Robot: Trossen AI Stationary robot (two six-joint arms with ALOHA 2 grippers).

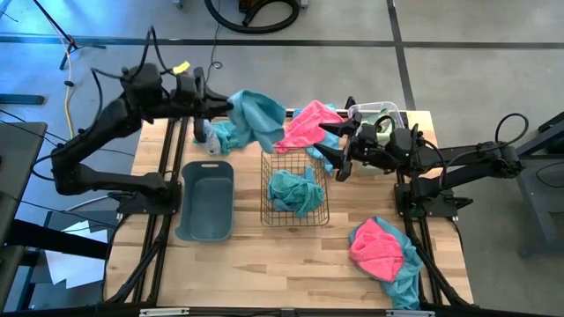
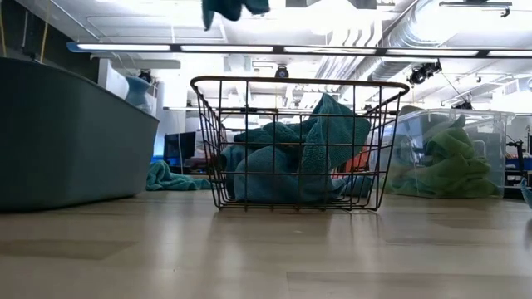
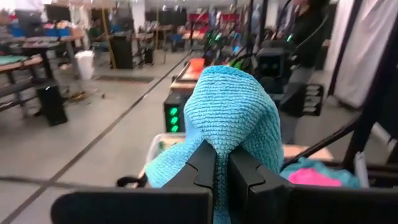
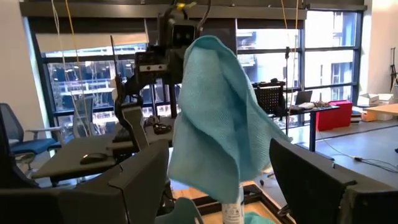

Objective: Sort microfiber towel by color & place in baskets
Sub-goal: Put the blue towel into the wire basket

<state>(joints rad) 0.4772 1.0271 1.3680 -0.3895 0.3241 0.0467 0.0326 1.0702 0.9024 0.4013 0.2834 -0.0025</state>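
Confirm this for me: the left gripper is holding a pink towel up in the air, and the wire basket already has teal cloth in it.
Wrong on the colour. The left gripper is shut on a teal towel, not a pink one; the left wrist view shows the teal cloth pinched between its fingers, and the high view shows it hanging from that arm. The rest holds: the wire basket already has teal cloth in it.

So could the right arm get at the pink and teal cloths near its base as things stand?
Probably yes: the right tool is open and empty, and those cloths lie uncovered on the table on its side.
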